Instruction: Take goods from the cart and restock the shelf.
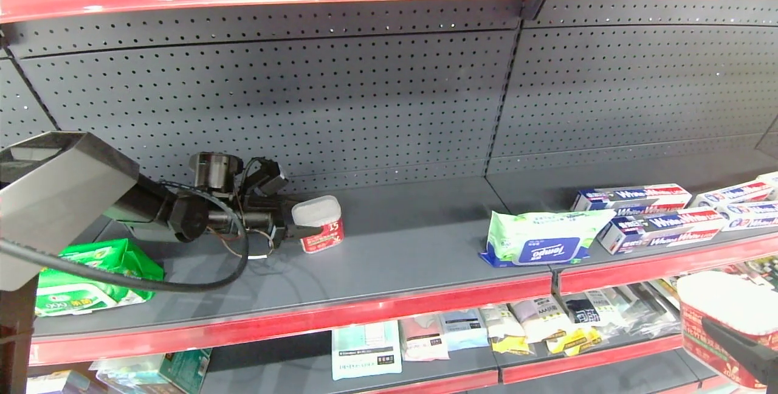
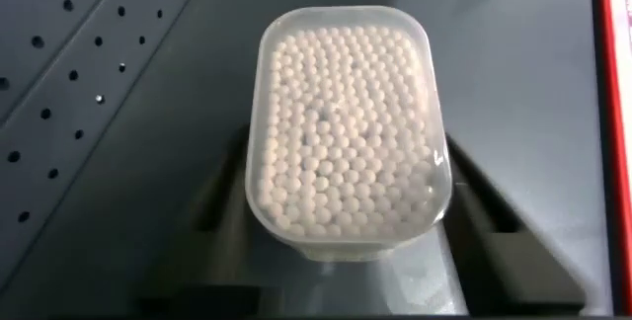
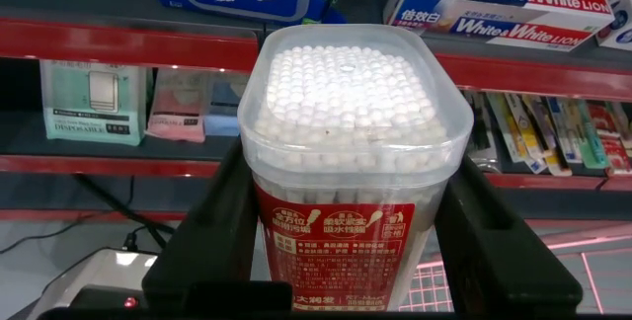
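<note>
A grey pegboard-backed shelf (image 1: 413,248) with a red lip crosses the frame. Left of centre on it, a swab tub (image 1: 319,224) stands upright, long axis vertical, clamped between the fingers (image 2: 489,206) of the left gripper (image 1: 295,231). At the lower right, in front of the shelf, the right gripper (image 3: 355,271) clamps a second swab tub (image 3: 354,113), nearer the toothpaste boxes.

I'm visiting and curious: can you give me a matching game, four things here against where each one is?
Things: 1 left swab tub, in the left gripper; 2 right swab tub, in the right gripper; 3 toothpaste boxes; 4 green pack.
Places: A shelf, right part; B shelf, far left end; C held off the shelf, low right; D shelf, left half, farther back.
Pairs: 1-D, 2-C, 3-A, 4-B.
</note>
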{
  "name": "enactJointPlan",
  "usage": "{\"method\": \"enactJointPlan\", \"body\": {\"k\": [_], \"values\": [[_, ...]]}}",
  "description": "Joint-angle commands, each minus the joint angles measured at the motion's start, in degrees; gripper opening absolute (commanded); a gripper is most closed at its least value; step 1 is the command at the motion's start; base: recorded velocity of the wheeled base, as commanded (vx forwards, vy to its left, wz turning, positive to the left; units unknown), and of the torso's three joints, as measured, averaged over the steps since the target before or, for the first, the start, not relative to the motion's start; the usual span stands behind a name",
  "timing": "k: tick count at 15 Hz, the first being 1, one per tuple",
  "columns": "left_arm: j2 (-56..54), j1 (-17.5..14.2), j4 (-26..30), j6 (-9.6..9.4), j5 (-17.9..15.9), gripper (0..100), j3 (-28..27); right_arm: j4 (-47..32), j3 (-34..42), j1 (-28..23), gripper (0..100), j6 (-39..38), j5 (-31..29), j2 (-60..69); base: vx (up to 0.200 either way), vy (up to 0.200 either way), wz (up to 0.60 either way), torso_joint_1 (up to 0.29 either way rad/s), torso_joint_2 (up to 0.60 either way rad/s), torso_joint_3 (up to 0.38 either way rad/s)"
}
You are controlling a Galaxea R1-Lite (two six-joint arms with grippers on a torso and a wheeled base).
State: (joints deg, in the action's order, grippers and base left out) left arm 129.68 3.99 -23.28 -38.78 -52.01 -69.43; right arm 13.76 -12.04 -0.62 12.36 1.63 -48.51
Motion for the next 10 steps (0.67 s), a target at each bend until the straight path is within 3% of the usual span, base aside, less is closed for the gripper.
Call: {"method": "enactJointPlan", "body": {"k": [1,3,6,10], "values": [[0.0,0.0,0.0,0.02,-0.1,0,0.2,0.0,0.0,0.0,0,0.0,0.0,-0.1,0.000,0.000,0.00,0.000,0.00,0.000],[-0.2,0.0,0.0,-0.07,-0.6,0,0.8,0.0,0.0,0.0,0,0.0,0.0,-0.1,0.000,0.000,0.00,0.000,0.00,0.000],[-1.9,-0.5,0.0,-0.07,-5.2,0,2.3,0.0,0.0,-0.1,0,0.0,0.0,0.0,0.000,0.000,0.00,0.000,0.00,0.000],[-5.9,-2.8,-0.1,-1.12,-5.7,0,8.2,0.0,-0.1,-0.1,0,0.0,0.0,0.0,0.000,0.000,0.00,0.000,0.00,0.000]]}}
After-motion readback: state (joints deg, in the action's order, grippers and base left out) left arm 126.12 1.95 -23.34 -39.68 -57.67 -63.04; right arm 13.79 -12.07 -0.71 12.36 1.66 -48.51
